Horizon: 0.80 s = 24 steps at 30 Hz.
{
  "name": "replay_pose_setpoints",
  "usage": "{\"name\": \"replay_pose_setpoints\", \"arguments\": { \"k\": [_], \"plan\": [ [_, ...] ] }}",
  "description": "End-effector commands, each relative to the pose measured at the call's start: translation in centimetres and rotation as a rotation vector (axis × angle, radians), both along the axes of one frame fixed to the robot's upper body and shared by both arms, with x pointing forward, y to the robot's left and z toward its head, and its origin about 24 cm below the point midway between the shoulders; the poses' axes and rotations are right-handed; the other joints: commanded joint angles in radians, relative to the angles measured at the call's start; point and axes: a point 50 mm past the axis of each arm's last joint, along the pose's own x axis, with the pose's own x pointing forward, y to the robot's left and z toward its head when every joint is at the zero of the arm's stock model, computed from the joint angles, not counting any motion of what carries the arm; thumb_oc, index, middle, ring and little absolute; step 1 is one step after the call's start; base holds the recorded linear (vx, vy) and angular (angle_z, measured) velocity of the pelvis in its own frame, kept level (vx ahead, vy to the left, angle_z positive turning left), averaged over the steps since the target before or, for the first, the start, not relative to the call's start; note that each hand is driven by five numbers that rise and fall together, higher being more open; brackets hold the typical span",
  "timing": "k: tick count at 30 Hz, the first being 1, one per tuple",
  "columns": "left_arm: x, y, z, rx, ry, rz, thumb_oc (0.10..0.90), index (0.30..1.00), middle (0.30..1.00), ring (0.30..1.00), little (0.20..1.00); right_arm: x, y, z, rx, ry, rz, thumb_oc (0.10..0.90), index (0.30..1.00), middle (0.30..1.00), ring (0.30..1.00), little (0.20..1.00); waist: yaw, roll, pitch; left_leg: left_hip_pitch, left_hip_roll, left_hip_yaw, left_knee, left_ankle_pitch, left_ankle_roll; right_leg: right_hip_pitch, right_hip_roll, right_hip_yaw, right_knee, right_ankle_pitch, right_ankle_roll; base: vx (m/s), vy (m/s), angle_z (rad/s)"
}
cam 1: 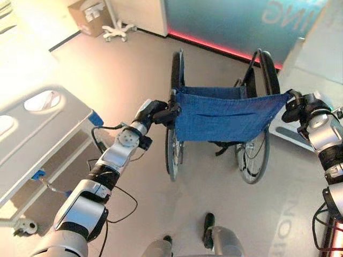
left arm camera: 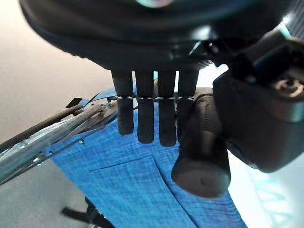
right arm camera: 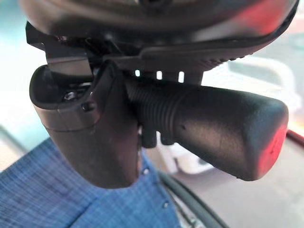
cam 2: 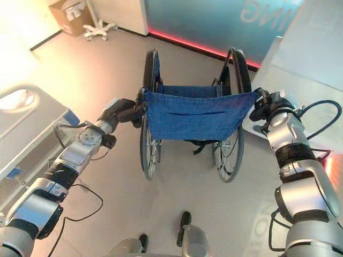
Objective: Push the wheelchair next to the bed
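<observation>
1. Left eye view: the wheelchair (cam 1: 225,115) stands on the grey floor (cam 1: 128,69) with its blue cloth back (cam 1: 228,113) facing the robot and its two large wheels to either side. The left hand (cam 1: 156,113) sits at the left top corner of that back, on the left push handle (cam 1: 172,111). The right hand (cam 1: 300,107) sits at the right top corner. The bed (cam 1: 37,134), with its pale side rail, lies at the left of the view, well apart from the wheelchair. A cardboard box (cam 1: 88,16) and a white wheeled stand base (cam 1: 119,31) are far off by the wall.

2. Right eye view: the same layout. Both hands meet the wheelchair at the top corners of the blue back, with the chair between the two arms. A pale platform (cam 2: 300,69) lies just beyond the right hand.

3. Left wrist view: the fingers (left arm camera: 145,114) hang in a row, fairly straight, in front of the blue cloth. The dark rubber push handle runs beside them, between the fingers and the thumb (left arm camera: 261,118). Whether the fingers actually close round the grip cannot be told; they look loosely extended rather than wrapped.

4. Right wrist view: the ribbed right push handle (right arm camera: 213,126) runs across the palm, and its rounded end juts out past the hand. The thumb (right arm camera: 95,137) curls down over the front of the grip, and fingertips (right arm camera: 149,137) show behind it, so this hand is wrapped round the handle. Blue cloth shows below.
</observation>
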Motion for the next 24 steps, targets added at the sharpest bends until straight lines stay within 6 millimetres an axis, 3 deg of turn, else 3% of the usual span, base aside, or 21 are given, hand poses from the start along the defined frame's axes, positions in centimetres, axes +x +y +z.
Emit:
{"name": "replay_pose_setpoints", "arguments": {
  "k": [1, 3, 7, 8, 10, 12, 15, 18, 21, 22, 24],
  "plan": [
    [-2.0, 4.0, -3.6, 0.108, 0.102, 0.100, 0.400, 0.300, 0.300, 0.300, 0.300, 1.4, 4.1, 0.0, -0.198, 0.047, 0.276, 0.400, 0.300, 0.300, 0.300, 0.300, 0.061, -0.046, -0.066, 0.024, 0.030, 0.048, 0.049, 0.141, 0.033, -0.022, -0.020, 0.091, -0.021, 0.048, 0.065, 0.19, -0.274, 0.50],
    [-1.9, 3.3, -3.8, 0.111, 0.097, 0.083, 0.400, 0.300, 0.300, 0.300, 0.300, 1.5, 4.1, -0.3, -0.202, 0.046, 0.273, 0.400, 0.300, 0.300, 0.300, 0.300, 0.069, -0.047, -0.055, -0.007, 0.012, 0.065, 0.047, 0.133, 0.042, 0.012, -0.006, 0.074, -0.016, 0.025, 0.054, 0.21, -0.230, 0.32],
    [-1.9, 2.5, -4.1, 0.101, 0.090, 0.079, 0.400, 0.300, 0.300, 0.300, 0.300, 1.8, 4.9, -1.1, -0.213, 0.052, 0.292, 0.400, 0.300, 0.300, 0.300, 0.300, 0.118, -0.036, -0.011, -0.117, -0.083, 0.090, -0.006, 0.111, 0.053, 0.130, 0.033, 0.085, -0.047, -0.003, 0.058, 0.24, -0.164, 0.18],
    [-2.1, 2.5, -4.2, 0.099, 0.088, 0.080, 0.400, 0.300, 0.300, 0.300, 0.300, 1.9, 5.3, -1.2, -0.217, 0.055, 0.302, 0.400, 0.300, 0.300, 0.300, 0.300, 0.146, -0.027, 0.006, -0.200, -0.120, 0.115, -0.026, 0.141, 0.044, 0.185, 0.051, 0.089, -0.080, -0.011, 0.058, 0.28, -0.151, 0.01],
    [-2.3, 2.7, -4.3, 0.105, 0.090, 0.085, 0.400, 0.300, 0.300, 0.300, 0.300, 2.0, 5.7, -1.3, -0.217, 0.061, 0.319, 0.400, 0.300, 0.300, 0.300, 0.300, 0.172, -0.018, 0.024, -0.262, -0.147, 0.128, -0.042, 0.179, 0.037, 0.228, 0.073, 0.105, -0.109, -0.016, 0.056, 0.28, -0.122, -0.27],
    [-2.7, 3.5, -4.5, 0.110, 0.096, 0.101, 0.400, 0.300, 0.300, 0.300, 0.300, 2.2, 6.2, -1.1, -0.219, 0.067, 0.347, 0.400, 0.300, 0.300, 0.300, 0.300, 0.208, 0.004, 0.031, -0.321, -0.163, 0.139, -0.120, 0.268, 0.022, 0.270, 0.112, 0.119, -0.132, -0.020, 0.052, 0.38, -0.105, -0.61],
    [-3.2, 4.5, -4.6, 0.116, 0.106, 0.120, 0.400, 0.300, 0.300, 0.300, 0.300, 2.6, 6.9, -0.8, -0.216, 0.082, 0.384, 0.400, 0.300, 0.300, 0.300, 0.300, 0.245, 0.022, 0.025, -0.329, -0.166, 0.162, -0.204, 0.316, 0.021, 0.310, 0.140, 0.129, -0.144, -0.036, 0.048, 0.37, -0.039, -1.12],
    [-3.6, 4.8, -5.0, 0.116, 0.112, 0.128, 0.400, 0.300, 0.300, 0.300, 0.300, 2.8, 7.5, -0.8, -0.196, 0.095, 0.404, 0.400, 0.300, 0.300, 0.300, 0.300, 0.260, 0.028, 0.000, -0.300, -0.154, 0.212, -0.230, 0.292, 0.037, 0.340, 0.148, 0.112, -0.133, -0.074, 0.042, 0.33, 0.052, -0.71],
    [-3.5, 4.8, -4.8, 0.124, 0.106, 0.118, 0.400, 0.300, 0.300, 0.300, 0.300, 2.8, 7.6, -1.1, -0.203, 0.103, 0.417, 0.400, 0.300, 0.300, 0.300, 0.300, 0.263, 0.012, -0.017, -0.300, -0.149, 0.285, -0.149, 0.212, 0.075, 0.362, 0.134, 0.082, -0.099, -0.124, 0.031, 0.29, 0.077, 0.05],
    [-3.5, 5.0, -4.8, 0.125, 0.101, 0.129, 0.400, 0.300, 0.300, 0.300, 0.300, 2.7, 7.7, -1.5, -0.172, 0.096, 0.416, 0.400, 0.300, 0.300, 0.300, 0.300, 0.273, -0.004, -0.032, -0.300, -0.164, 0.285, -0.118, 0.169, 0.105, 0.372, 0.131, 0.086, -0.073, -0.149, 0.031, 0.36, 0.079, 0.40],
    [-3.5, 5.1, -4.8, 0.125, 0.102, 0.133, 0.400, 0.300, 0.300, 0.300, 0.300, 2.6, 7.8, -2.0, -0.150, 0.098, 0.418, 0.400, 0.300, 0.300, 0.300, 0.300, 0.280, -0.014, -0.037, -0.308, -0.172, 0.274, -0.103, 0.159, 0.110, 0.380, 0.127, 0.083, -0.064, -0.154, 0.036, 0.27, 0.045, 0.61]
  ]
}}
